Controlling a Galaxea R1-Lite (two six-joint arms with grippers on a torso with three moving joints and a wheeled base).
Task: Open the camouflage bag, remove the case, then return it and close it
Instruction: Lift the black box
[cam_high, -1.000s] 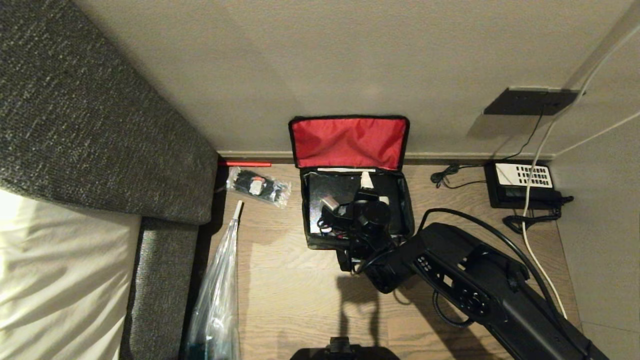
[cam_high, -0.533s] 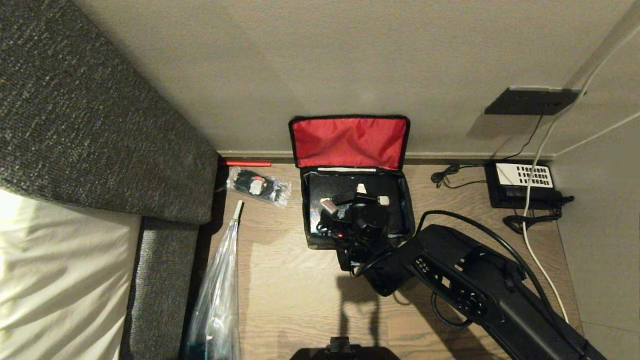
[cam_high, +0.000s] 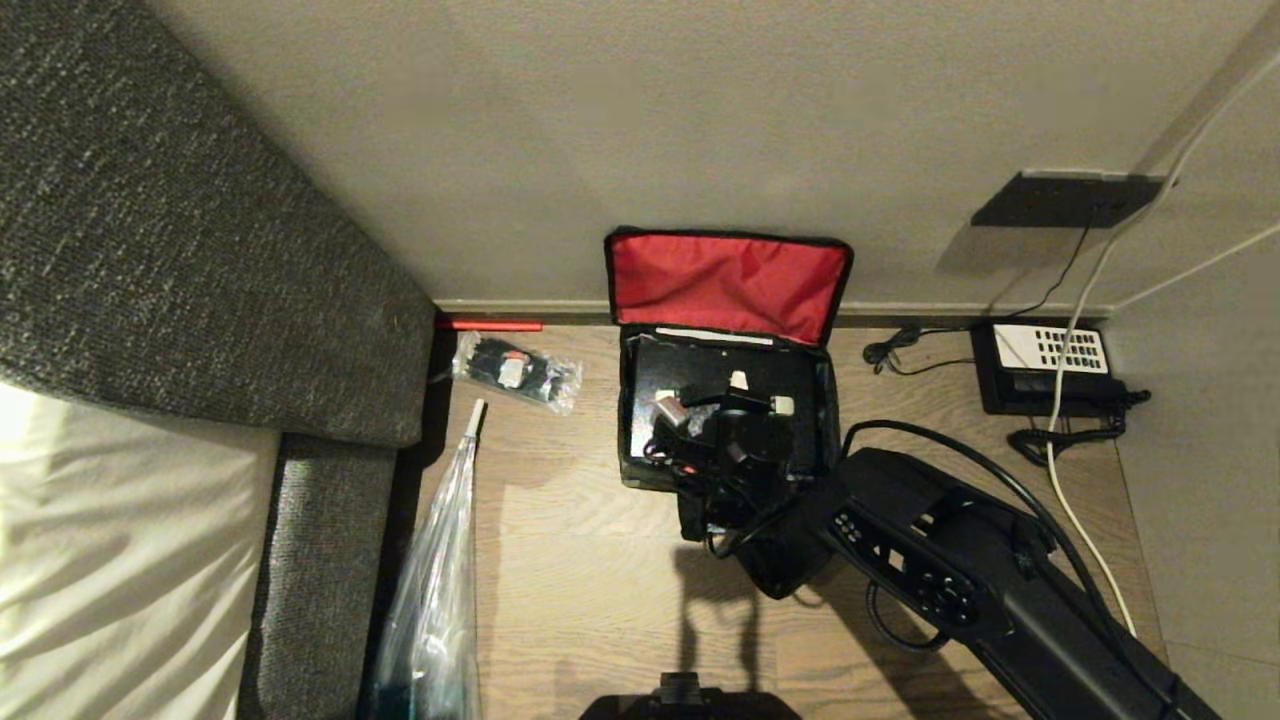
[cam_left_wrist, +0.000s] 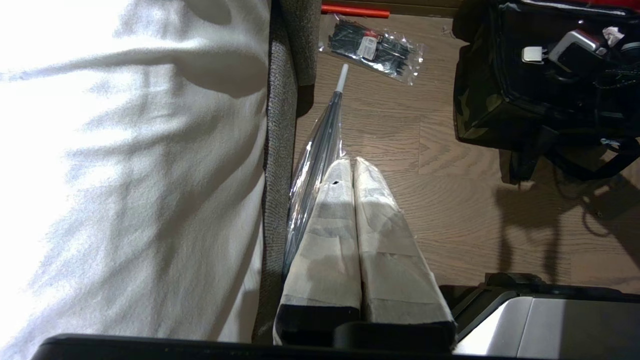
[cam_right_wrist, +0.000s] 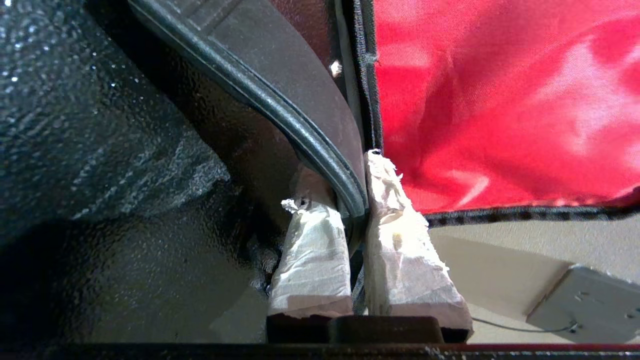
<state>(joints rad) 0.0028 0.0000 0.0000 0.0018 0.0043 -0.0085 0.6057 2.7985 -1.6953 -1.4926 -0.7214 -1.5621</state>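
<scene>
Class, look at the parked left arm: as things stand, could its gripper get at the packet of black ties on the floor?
Probably yes: bare floor lies between the shut left gripper and the packet of black ties; only the umbrella runs alongside.

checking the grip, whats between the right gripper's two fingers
The case's handle lies pinched between the right gripper's taped fingers, shown in the right wrist view.

case: glossy pebbled blk | lid lining: red cloth | floor: wood
</scene>
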